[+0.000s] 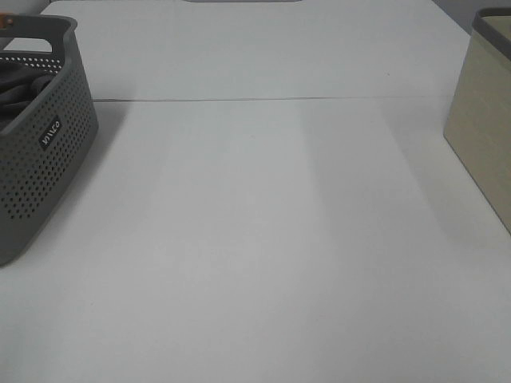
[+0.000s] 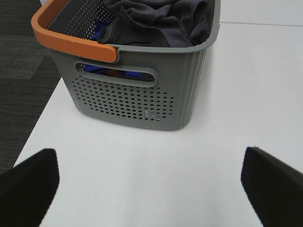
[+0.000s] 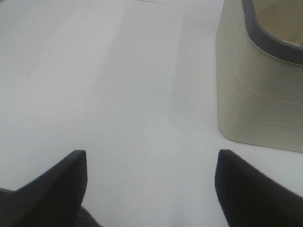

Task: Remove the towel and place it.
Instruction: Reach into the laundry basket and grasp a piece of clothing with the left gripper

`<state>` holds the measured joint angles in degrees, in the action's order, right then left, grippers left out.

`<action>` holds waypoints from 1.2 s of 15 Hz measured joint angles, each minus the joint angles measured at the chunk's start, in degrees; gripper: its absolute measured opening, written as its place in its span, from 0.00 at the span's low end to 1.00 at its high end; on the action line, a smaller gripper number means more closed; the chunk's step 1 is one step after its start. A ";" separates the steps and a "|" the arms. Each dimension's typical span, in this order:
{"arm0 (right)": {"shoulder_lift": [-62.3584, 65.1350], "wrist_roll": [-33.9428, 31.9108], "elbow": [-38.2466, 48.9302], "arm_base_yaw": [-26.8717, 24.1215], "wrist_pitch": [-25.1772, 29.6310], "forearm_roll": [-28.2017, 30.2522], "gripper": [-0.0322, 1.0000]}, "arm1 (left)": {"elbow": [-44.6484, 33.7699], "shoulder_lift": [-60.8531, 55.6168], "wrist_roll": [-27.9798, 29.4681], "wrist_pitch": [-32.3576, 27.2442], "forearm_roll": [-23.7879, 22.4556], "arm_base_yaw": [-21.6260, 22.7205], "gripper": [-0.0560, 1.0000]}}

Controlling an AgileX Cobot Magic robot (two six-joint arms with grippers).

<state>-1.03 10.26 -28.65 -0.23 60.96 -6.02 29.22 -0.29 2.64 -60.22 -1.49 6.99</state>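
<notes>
Waiting at the start: the towel (image 2: pixel 156 21) lies bunched in the grey basket (image 2: pixel 142 99) at the table's (image 1: pixel 263 239) left edge, nothing lifted yet. Left gripper (image 2: pixel 149 156) gapes wide and right gripper (image 3: pixel 151 153) is part open, both empty. A blue cloth (image 2: pixel 98 29) lies beside the towel, and the basket's wall faces the left gripper. A beige bin (image 3: pixel 255 94) stands at the right edge.

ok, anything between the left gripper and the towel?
Only the near wall of the grey basket: the towel lies heaped inside it. Nothing sits on the table between the open left gripper and that wall. From above, nothing visible covers the towel.
</notes>
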 joint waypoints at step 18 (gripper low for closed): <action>1.32 0.00 0.00 0.00 -0.06 0.11 0.74 | 0.00 0.00 -0.11 0.00 -0.17 0.00 0.99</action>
<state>0.29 10.26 -28.65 -0.23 60.91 -5.90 29.22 -0.29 2.52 -60.22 -1.66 6.99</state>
